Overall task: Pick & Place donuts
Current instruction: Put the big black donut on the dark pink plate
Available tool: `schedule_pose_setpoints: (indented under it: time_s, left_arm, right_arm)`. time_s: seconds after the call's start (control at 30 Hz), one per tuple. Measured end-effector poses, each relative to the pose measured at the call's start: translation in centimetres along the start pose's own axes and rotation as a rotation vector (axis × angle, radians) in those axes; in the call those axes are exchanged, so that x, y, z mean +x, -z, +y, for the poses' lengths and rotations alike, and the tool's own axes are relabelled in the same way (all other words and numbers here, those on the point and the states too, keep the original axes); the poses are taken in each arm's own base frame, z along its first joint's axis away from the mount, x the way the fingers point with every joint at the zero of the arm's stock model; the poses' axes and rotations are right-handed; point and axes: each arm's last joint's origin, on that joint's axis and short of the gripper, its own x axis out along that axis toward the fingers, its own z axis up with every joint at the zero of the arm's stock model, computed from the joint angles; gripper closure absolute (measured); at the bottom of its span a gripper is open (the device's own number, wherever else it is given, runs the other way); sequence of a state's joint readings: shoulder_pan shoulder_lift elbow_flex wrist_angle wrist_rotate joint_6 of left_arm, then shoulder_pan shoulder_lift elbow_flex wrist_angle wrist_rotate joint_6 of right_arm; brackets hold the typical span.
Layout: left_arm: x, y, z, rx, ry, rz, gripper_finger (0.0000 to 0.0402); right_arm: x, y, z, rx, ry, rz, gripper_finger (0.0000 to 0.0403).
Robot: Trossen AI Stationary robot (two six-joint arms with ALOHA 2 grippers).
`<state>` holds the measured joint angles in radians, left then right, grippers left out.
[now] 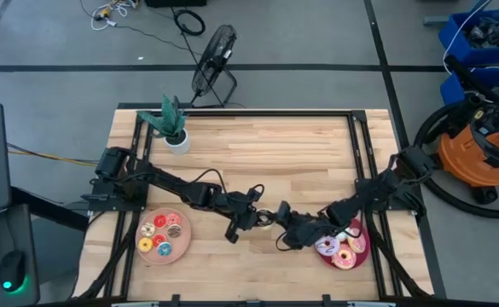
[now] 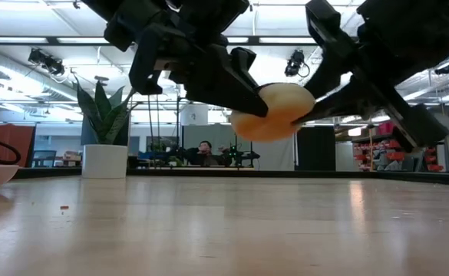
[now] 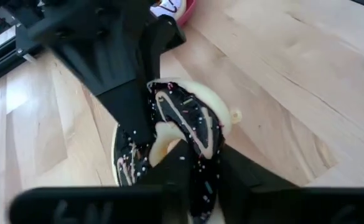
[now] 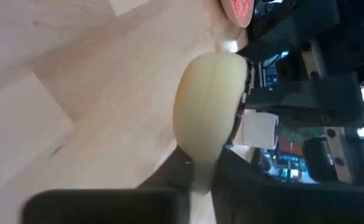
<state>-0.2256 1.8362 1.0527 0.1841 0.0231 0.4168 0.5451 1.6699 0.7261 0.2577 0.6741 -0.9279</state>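
Note:
A chocolate-iced, sprinkled donut (image 1: 268, 218) hangs in the air over the middle of the table's near half, with both grippers meeting at it. In the low view its pale underside (image 2: 274, 115) shows well above the tabletop. My left gripper (image 1: 256, 217) comes at it from the left and my right gripper (image 1: 280, 225) from the right, each shut on it. Several more donuts lie on the pink plate (image 1: 181, 243) at the near left. Others lie on the crimson plate (image 1: 362, 256) at the near right. My left gripper pinches the donut's ring between its two fingers (image 3: 182, 180); the dark icing (image 3: 203, 186) runs back between them. It comes roughly level from the table's left. The donut is lifted clear, standing about on edge. My right gripper pinches the opposite side of the ring, the pale underside (image 4: 200, 165) tapering down between its fingers (image 4: 244, 186). It comes roughly level from the table's right. One finger (image 3: 132, 106) lies against the iced face. The donut hangs clear of the table.
A white-potted green plant (image 1: 174, 130) stands at the far left of the table, also seen as the plant (image 2: 105, 134) in the low view. Bare wood stretches across the far half and between the two plates. A fan (image 1: 215, 55) stands on the floor beyond the far edge.

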Motion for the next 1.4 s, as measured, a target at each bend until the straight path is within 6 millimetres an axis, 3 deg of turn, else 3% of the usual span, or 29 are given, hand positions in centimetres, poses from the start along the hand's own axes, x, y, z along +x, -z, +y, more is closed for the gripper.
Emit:
schedule_pose_setpoints:
  time_s: [0.1, 0.23, 0.4, 0.53, 0.67, 0.87, 1.1, 1.4]
  left_arm:
    - [0.0, 0.2, -0.1, -0.003, 0.008, 0.021, 0.0291]
    - [-0.8, 0.4, 0.0, -0.007, -0.026, 0.110, 0.0214]
    - [-1.5, 1.2, 0.3, -0.075, -0.211, 0.258, 0.0157]
    - [-1.5, 2.4, 0.1, -0.099, -0.311, 0.298, 0.0152]
    - [-1.4, 3.4, -0.2, -0.132, -0.387, 0.246, 0.0163]
    - [-1.5, 4.7, -0.9, -0.161, -0.432, 0.140, 0.0175]
    - [-1.6, 5.0, -1.0, -0.163, -0.440, 0.118, 0.0179]
    - [-1.6, 5.0, -1.0, -0.163, -0.440, 0.116, 0.0179]
  right_arm:
    - [-0.5, -0.2, 0.6, 0.020, -0.005, 0.024, 0.0389]
    - [-1.5, -0.7, 1.5, 0.088, 0.024, 0.079, 0.0382]
    - [-4.2, -3.4, 0.6, 0.149, 0.024, 0.130, 0.0382]
    - [-7.4, -5.1, -1.5, 0.247, -0.035, 0.233, 0.0385]
    - [-10.7, -4.9, -3.3, 0.493, -0.177, 0.413, 0.0385]
    - [-14.0, -3.2, -2.2, 0.769, -0.336, 0.774, 0.0386]
    - [-14.7, -1.8, 0.5, 0.917, -0.300, 0.965, 0.0387]
    - [-13.8, 0.1, 3.1, 0.902, -0.377, 1.117, 0.0387]
